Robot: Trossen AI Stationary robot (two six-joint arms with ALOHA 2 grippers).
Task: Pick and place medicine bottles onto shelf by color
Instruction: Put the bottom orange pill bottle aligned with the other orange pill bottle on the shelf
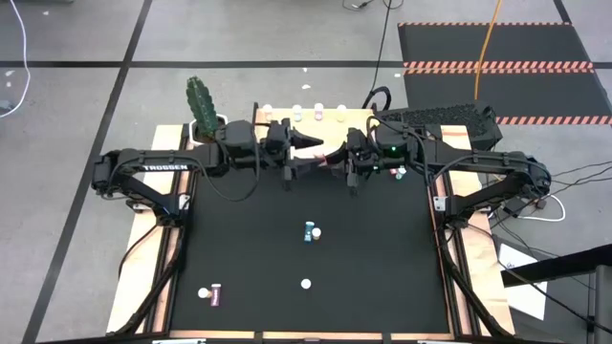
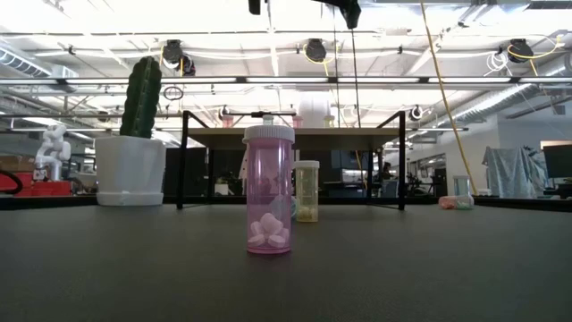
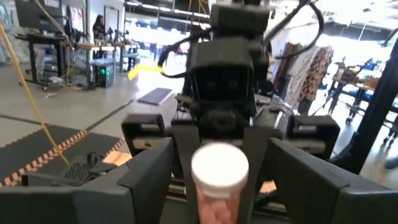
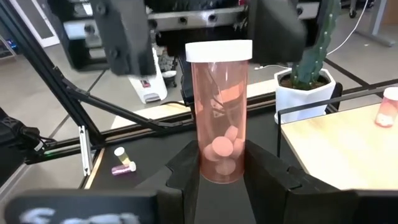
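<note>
Pressed between the right gripper's (image 4: 222,163) two dark fingers, a pink medicine bottle (image 4: 219,112) stands upright with its white cap uppermost and a few pills in the bottom; those fingers are narrowed onto its lower body, so that arm carries it. Facing it head-on, the left gripper (image 3: 221,180) has its fingers spread wide to either side of the cap without touching, so it holds nothing. From above, the two grippers meet nose to nose over the back of the black table (image 1: 249,277), the bottle a small pink spot (image 1: 328,160) between them.

Beyond the right gripper and off to one side lies the wooden shelf (image 4: 348,143), near and a little lower than the bottle, with four bottles on it (image 4: 389,106) and the cactus pot (image 4: 305,93) at its corner. The bottle's long axis is vertical, which suits setting it down on its base. I'd judge the left arm about to take the bottle over for the placing
</note>
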